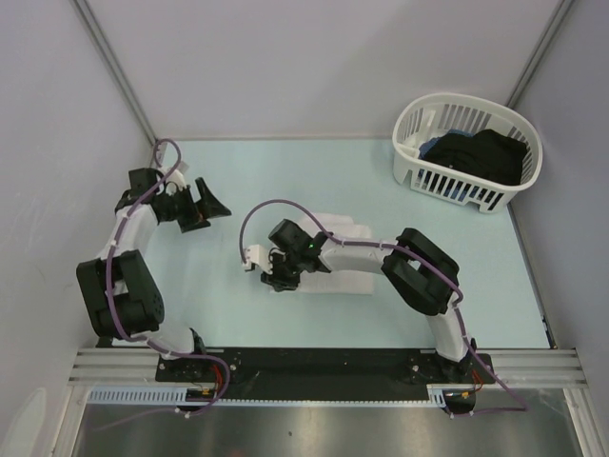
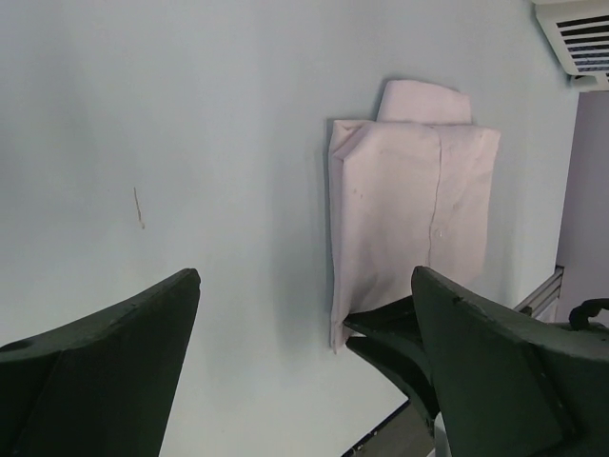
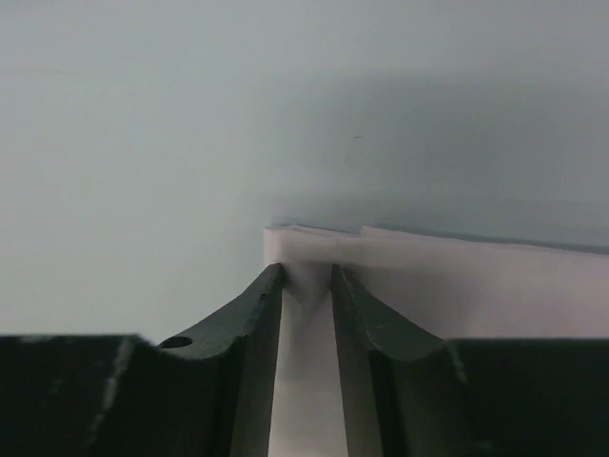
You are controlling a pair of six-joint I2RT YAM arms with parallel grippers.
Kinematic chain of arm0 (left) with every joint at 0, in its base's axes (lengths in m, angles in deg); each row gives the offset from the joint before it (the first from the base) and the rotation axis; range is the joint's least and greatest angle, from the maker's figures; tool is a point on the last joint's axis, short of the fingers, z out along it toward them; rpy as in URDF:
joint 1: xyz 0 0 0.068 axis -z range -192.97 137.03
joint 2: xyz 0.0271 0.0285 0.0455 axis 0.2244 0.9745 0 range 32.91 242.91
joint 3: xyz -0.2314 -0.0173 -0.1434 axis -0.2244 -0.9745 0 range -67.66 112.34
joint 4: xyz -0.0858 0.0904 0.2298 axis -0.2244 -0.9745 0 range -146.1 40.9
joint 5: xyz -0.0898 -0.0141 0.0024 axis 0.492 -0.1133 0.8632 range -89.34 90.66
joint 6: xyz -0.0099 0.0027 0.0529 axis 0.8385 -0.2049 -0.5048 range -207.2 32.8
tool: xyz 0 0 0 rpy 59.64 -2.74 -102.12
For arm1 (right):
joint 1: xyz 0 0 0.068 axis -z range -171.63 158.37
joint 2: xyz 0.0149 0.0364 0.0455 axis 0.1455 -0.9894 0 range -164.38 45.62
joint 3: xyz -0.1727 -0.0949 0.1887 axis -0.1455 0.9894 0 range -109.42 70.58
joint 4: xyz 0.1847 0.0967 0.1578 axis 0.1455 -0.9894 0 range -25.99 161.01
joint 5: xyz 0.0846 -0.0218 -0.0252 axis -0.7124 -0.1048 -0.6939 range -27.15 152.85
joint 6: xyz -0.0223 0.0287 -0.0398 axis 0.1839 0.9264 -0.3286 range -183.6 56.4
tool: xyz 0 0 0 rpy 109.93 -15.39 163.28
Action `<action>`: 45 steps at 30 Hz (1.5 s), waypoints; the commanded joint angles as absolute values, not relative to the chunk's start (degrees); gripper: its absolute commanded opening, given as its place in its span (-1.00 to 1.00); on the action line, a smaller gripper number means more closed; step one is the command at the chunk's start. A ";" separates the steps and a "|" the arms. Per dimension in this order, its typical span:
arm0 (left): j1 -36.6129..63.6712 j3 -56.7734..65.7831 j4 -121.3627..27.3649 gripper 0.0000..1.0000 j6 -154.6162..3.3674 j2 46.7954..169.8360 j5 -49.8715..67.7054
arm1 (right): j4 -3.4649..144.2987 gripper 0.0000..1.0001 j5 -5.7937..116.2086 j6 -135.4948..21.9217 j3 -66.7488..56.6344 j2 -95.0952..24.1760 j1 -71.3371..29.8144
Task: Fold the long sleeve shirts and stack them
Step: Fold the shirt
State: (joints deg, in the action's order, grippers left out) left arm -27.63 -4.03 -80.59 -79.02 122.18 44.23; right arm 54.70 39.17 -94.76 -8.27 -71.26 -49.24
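A folded white long sleeve shirt (image 1: 341,228) lies flat in the middle of the table, partly hidden under my right arm. In the left wrist view the shirt (image 2: 409,200) is a neat rectangle with its collar at the far end. My right gripper (image 1: 281,276) is at the shirt's left near corner. In the right wrist view the gripper (image 3: 306,278) is closing on that shirt (image 3: 457,286) at its edge. My left gripper (image 1: 205,205) hovers at the far left, well away from the shirt. Its jaws (image 2: 306,276) are wide open and hold nothing.
A white slatted basket (image 1: 457,181) stands at the back right corner with dark clothes (image 1: 481,157) inside. Grey walls close in the table on three sides. The metal rail with both arm bases runs along the near edge.
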 commanded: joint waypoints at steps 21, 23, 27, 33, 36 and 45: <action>-5.51 10.37 -88.83 0.89 -101.63 138.62 51.27 | 20.28 0.99 21.45 -134.56 13.18 -46.58 -40.77; -4.45 13.35 -86.74 0.87 -100.14 144.14 55.13 | 21.70 0.99 21.37 -125.45 11.88 -44.39 -38.41; -3.22 18.63 -85.93 0.82 -95.91 152.41 59.19 | 27.13 1.00 20.05 -109.69 8.97 -41.58 -31.38; -1.19 25.32 -86.72 0.60 -92.40 160.78 60.77 | 35.83 0.99 16.89 -84.92 6.59 -44.28 -16.72; -0.49 26.20 -87.51 0.43 -92.30 164.20 59.90 | 39.01 0.99 14.70 -77.08 5.81 -47.61 -10.47; 2.32 27.44 -92.52 0.21 -94.15 169.40 57.87 | 40.25 0.99 13.28 -72.13 0.62 -52.29 -3.77</action>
State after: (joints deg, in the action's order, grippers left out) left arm 0.64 27.21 -89.77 -92.44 165.77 61.17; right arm 38.46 15.78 -76.22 5.24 -51.78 -4.54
